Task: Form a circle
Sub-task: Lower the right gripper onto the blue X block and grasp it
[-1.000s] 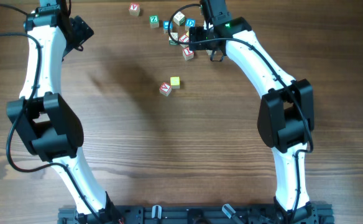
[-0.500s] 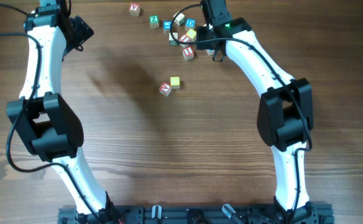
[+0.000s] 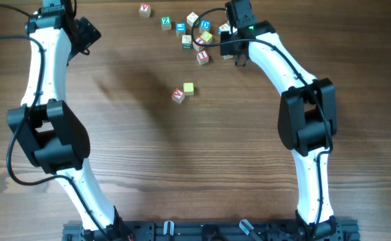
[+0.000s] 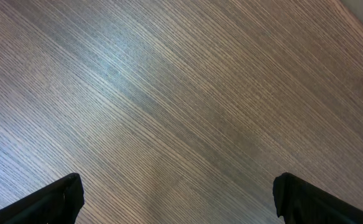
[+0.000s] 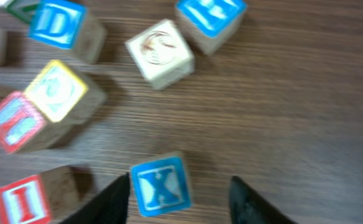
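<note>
Showing uneven cube ring (image 3: 206, 36), red/yellow/blue ltrs

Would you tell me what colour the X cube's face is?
Blue: the X cube shows best in the right wrist view.

Brown wooden table (image 3: 155, 154), scattered letter cubes (image 3: 202, 57) (one pair (image 3: 178, 96) apart)

two arms (image 3: 48, 127) — and at least twelve letter cubes (image 3: 202, 57) in plain sight from overhead
</note>
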